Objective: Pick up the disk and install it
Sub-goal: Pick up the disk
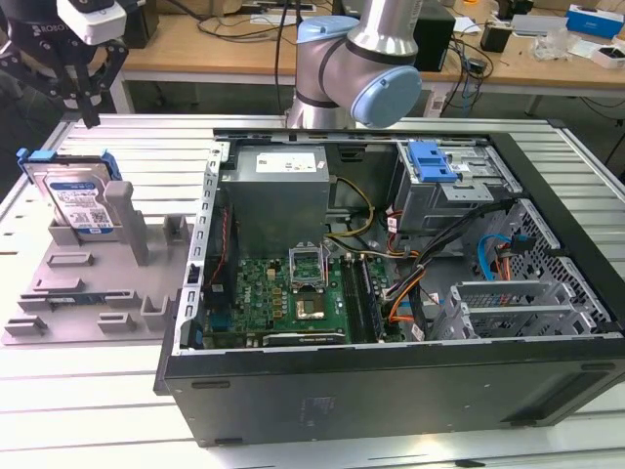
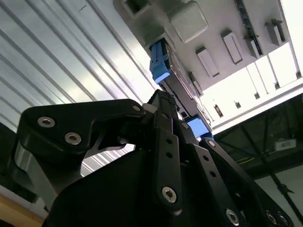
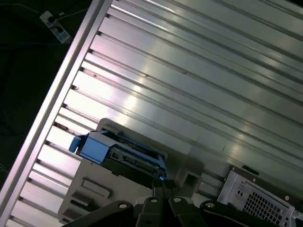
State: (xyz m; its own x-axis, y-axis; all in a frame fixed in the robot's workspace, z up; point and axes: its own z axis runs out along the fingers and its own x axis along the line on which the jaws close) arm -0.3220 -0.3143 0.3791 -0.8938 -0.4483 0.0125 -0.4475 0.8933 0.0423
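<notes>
Empty, closed jaws hover near the disk (image 1: 78, 200), its lower part hidden inside the grey holder (image 1: 68, 293)

Ribbed metal counter (image 1: 98, 391) carrying a grey rack (image 1: 78, 293) at the exterior view's left, open computer case (image 1: 391, 391) lying beside it

Counted on one tabletop (image 1: 98, 391): one disk (image 1: 78, 200), one grey stand (image 1: 93, 283), one open computer case (image 1: 391, 391). Counted inside case: one green board (image 1: 273, 293), one silver power box (image 1: 278, 191), one blue bracket (image 1: 433, 161). Also seen: one robot arm (image 1: 361, 68), one pincer (image 1: 83, 98).
</notes>
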